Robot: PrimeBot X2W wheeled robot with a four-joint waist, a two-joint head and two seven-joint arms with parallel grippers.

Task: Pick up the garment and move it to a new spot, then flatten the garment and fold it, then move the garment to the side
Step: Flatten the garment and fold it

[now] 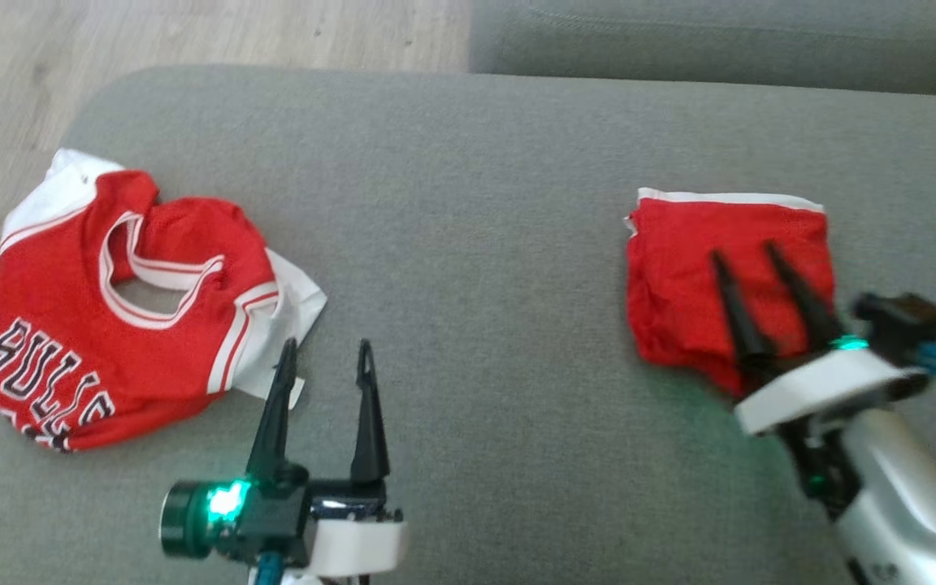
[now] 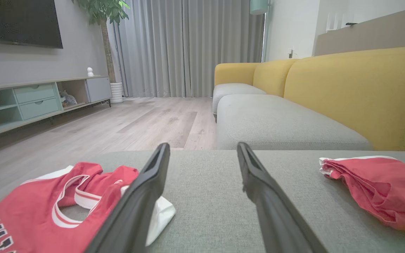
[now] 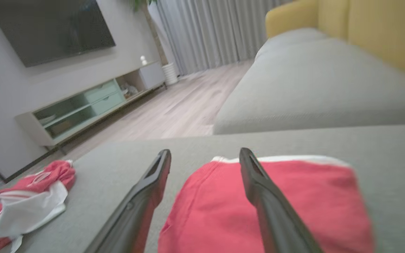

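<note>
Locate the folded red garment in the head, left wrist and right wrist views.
Head view: folded red garment, right of centre.
Left wrist view: right edge.
Right wrist view: bottom centre.
Shared landmark: crumpled red-and-white jersey, at left in all three.

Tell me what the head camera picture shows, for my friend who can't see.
A small folded red garment lies on the right of a grey sofa cushion, with the right gripper open over it. On the left lies a crumpled red and white jersey, with the left gripper open beside it.
</note>
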